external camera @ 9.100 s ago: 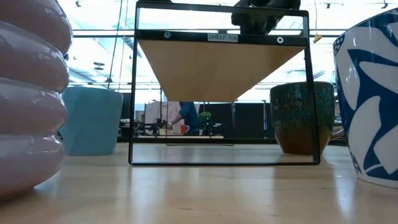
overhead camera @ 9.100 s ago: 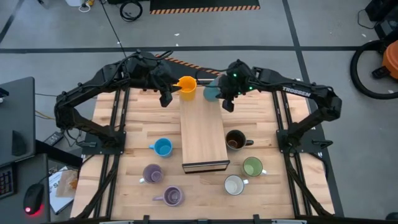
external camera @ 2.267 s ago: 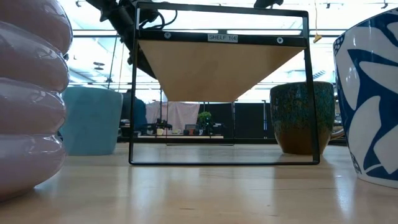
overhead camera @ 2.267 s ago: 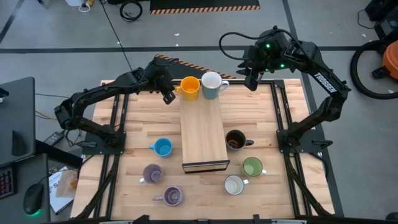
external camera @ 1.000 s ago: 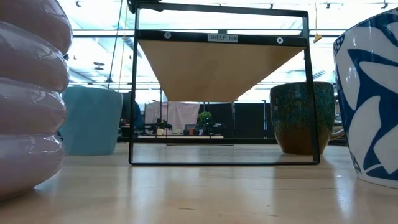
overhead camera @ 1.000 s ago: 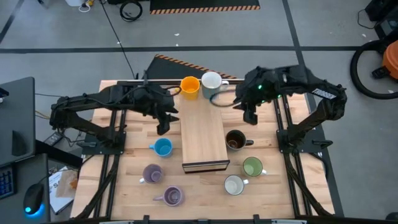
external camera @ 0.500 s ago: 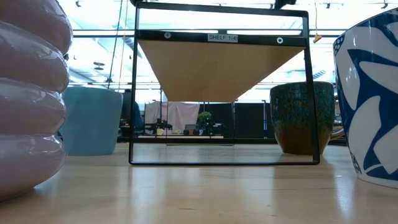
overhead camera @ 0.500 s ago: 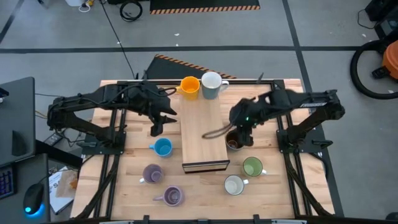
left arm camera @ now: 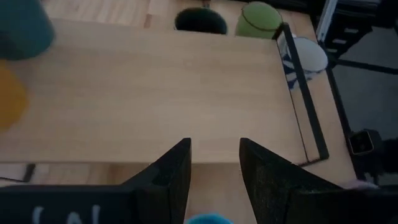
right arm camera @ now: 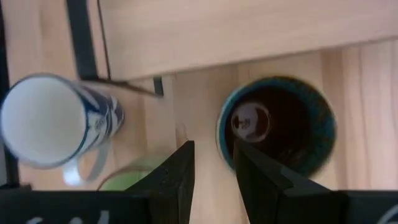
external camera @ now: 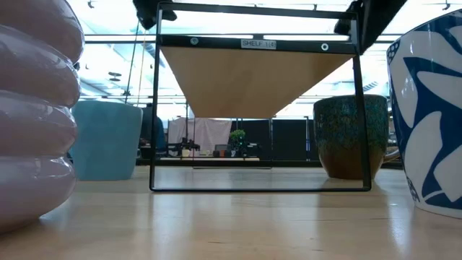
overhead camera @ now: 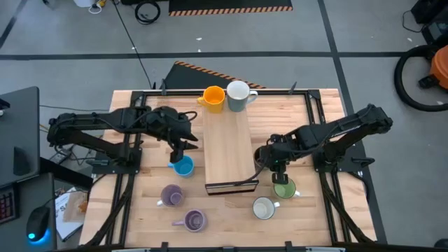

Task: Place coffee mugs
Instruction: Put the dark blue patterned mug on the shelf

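Observation:
An orange mug [overhead camera: 212,97] and a grey-white mug [overhead camera: 238,95] stand on the far end of the long wooden board [overhead camera: 227,150]. The other mugs stand on the table. The light blue mug [overhead camera: 183,166] is left of the board, and my left gripper [overhead camera: 176,152] hangs open above it. Right of the board, my right gripper [right arm camera: 213,149] is open above the near rim of the dark brown mug [right arm camera: 280,127]. It holds nothing. The green mug [overhead camera: 284,187], white mug [overhead camera: 264,208] and two lavender mugs [overhead camera: 172,195] [overhead camera: 194,221] stand nearer the front.
The board is the top of a black-framed shelf [external camera: 253,101] raised above the table. Black frame rails [overhead camera: 129,175] run along both sides of the table. The right-hand mugs stand close together beside the shelf's near end.
My right gripper has swung from beside the board's far end toward the table's near edge and down, tipping steeper, and now hangs over the dark brown mug. My left gripper has moved from beside the orange mug across and down toward the light blue mug. No mug has moved.

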